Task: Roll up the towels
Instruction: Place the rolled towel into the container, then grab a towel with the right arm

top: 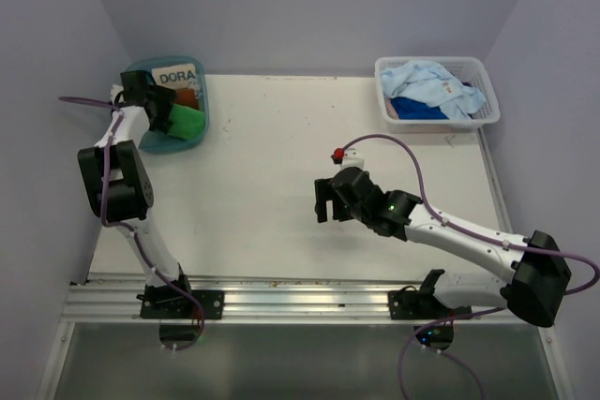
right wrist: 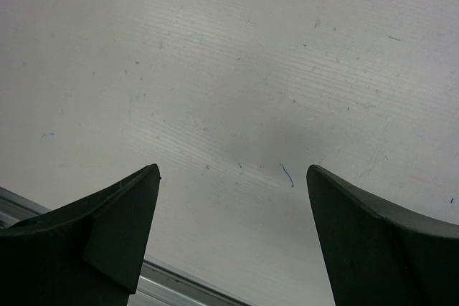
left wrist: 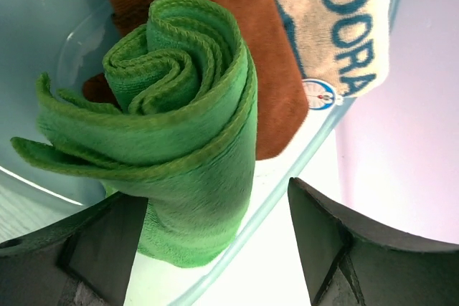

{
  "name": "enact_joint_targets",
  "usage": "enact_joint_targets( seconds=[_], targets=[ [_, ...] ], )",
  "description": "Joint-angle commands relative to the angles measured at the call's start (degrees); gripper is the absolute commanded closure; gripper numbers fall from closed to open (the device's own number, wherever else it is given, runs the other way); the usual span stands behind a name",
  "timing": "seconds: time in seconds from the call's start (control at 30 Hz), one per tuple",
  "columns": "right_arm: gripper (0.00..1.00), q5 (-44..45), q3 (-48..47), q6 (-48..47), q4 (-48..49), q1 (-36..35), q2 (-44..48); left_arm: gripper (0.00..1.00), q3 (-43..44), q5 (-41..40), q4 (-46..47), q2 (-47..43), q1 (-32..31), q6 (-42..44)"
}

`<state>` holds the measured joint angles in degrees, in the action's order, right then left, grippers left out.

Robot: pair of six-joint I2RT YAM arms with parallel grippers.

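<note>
A rolled bright green towel [top: 188, 121] lies in the teal bin [top: 202, 110] at the far left, on a rust-brown towel [top: 188, 98]. In the left wrist view the green roll [left wrist: 179, 127] shows its spiral end, over the brown towel [left wrist: 237, 34] and the bin's rim [left wrist: 301, 170]. My left gripper [top: 159, 110] [left wrist: 219, 191] is open over the bin. The roll rests against its left finger [left wrist: 107, 241], and a gap shows to the right finger. My right gripper [top: 328, 201] [right wrist: 233, 173] is open and empty above bare table. Light blue [top: 431, 81] and dark blue [top: 417, 108] towels lie unrolled in the white basket [top: 486, 100].
A white-and-teal item printed "DORA" [top: 177, 75] [left wrist: 344, 19] stands at the back of the teal bin. The white basket is at the table's far right corner. A metal rail [top: 281, 297] runs along the near edge, and grey walls close in the left, right and back.
</note>
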<state>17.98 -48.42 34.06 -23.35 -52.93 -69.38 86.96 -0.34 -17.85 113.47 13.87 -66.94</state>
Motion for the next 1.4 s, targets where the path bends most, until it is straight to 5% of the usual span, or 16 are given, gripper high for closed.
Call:
enact_joint_targets(
  seconds=[0.0, 0.97, 1.2, 1.37],
  targets=[
    [0.13, 0.13, -2.64, -0.14, -0.29, 0.02, 0.04, 0.18, 6.11, 2.00, -6.14, 0.87, 0.63, -0.56],
    [0.13, 0.13, -1.94, 0.04, 0.15, 0.02, 0.83, 0.17, 0.85, 3.68, -12.30, -7.90, 2.92, -0.56],
    [0.13, -0.40, -1.50, 0.30, 0.50, 0.02, 0.74, 0.18, -2.23, 4.29, -6.35, -13.80, 3.45, 0.14],
    [0.13, -0.66, -1.32, 0.30, 0.59, 0.02, 1.27, 0.20, 0.13, 5.36, 1.76, -9.60, 3.36, 4.00]
  ],
)
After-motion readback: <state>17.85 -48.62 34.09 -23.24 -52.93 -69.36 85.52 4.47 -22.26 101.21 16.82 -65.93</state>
